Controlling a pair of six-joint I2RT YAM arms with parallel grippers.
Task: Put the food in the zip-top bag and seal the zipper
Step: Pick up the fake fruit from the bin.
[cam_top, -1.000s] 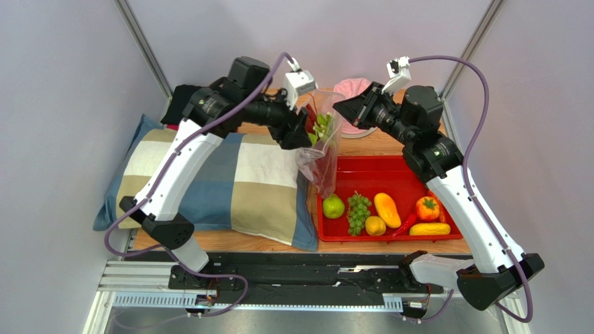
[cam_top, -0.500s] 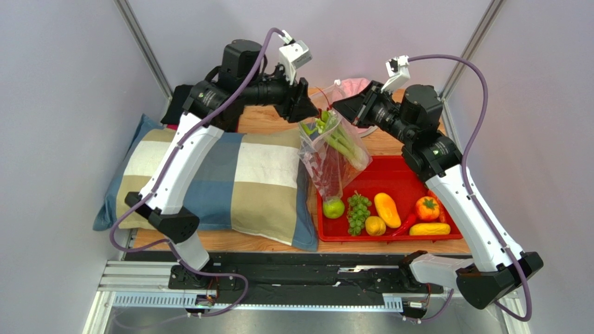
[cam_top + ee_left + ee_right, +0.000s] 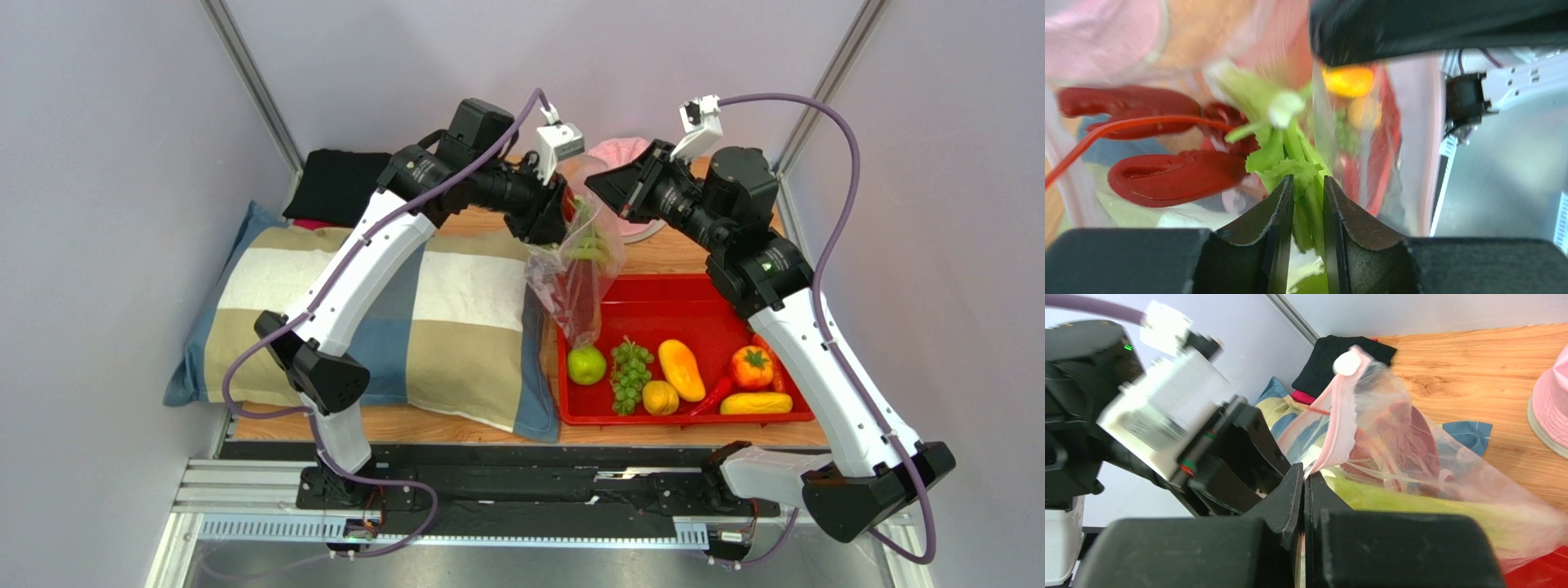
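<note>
a: while the green apple (image 3: 586, 364) and grape bunch (image 3: 631, 374) lay unbagged in the red tray (image 3: 687, 312) nearest the bases, which step was in hand?

b: loading the celery stalk (image 3: 1293, 159). the left gripper (image 3: 1308, 180) had its jaws pinched on the stalk, down in the mouth of the zip-top bag (image 3: 574, 288), beside the red lobster (image 3: 1174, 174) inside.

a: and the bag itself?

b: it hung above the tray's far left corner, the right gripper (image 3: 1303, 478) clamped on its mouth edge by the zipper (image 3: 1333, 425), with the pink hat (image 3: 617, 152) beyond.

a: next?

b: probably letting the celery drop, then fetching the apple. sealing would come last, i'd judge.
</note>
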